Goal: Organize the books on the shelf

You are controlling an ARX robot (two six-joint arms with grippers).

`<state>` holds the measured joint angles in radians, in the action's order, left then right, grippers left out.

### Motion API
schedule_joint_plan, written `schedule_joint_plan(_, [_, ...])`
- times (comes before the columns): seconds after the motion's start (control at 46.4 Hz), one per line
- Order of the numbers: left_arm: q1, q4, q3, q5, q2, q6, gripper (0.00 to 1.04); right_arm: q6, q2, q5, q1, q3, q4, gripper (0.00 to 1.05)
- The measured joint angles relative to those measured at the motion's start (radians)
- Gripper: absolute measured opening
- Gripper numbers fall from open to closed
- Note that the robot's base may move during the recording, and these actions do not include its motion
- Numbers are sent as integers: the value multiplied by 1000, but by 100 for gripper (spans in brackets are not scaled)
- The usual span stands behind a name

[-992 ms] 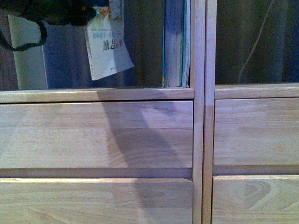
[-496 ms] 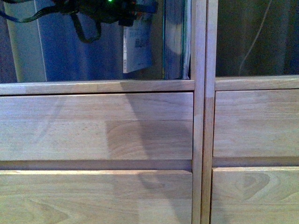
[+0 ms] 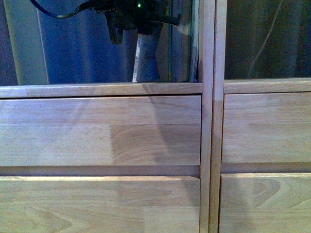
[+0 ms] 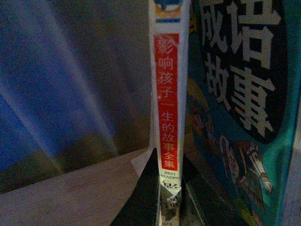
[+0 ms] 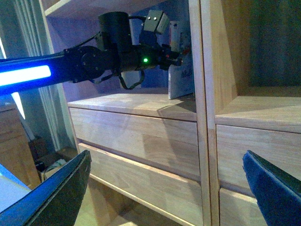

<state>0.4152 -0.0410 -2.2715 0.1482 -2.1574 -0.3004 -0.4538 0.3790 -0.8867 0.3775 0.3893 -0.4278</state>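
On the shelf (image 3: pixel 97 90), your left end effector (image 4: pixel 168 187), clamping the booklet (image 4: pixel 168 94), has swung it spine-on beside the green book (image 4: pixel 237 160) alongside: nearly filed.

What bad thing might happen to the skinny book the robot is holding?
The thin booklet is pinched upright in the left gripper, with the teal book on one side only. Once released, it may flop toward the open side. Pushed sideways, its cover might crumple against that book.

Dim rm w/ blue light: pale blue-lit curtain (image 3: pixel 73 43) far left, dark curtain (image 3: pixel 243 43) far right w/ thin pale cord (image 3: pixel 265 39).
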Motion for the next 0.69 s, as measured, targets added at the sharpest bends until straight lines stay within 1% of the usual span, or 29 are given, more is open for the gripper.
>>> schedule_joint_plan(0.173, [3,-100,-95,16,-28,19,7,0,0,0,0,0,0,98])
schedule_joint_plan(0.28, [4,-98,-92,35,-17,32,7,1,-1,0,0,0,0,98])
schedule_joint_plan(0.431, [3,-39,68,74,89,44,7,2,-1,0,0,0,0,98])
schedule_joint_plan(0.604, [0,102,354,95,288,66,7,2,-1,0,0,0,0,98])
schedule_joint_plan(0.69, [-3,104,384,98,308,66,7,2,-1,0,0,0,0,98])
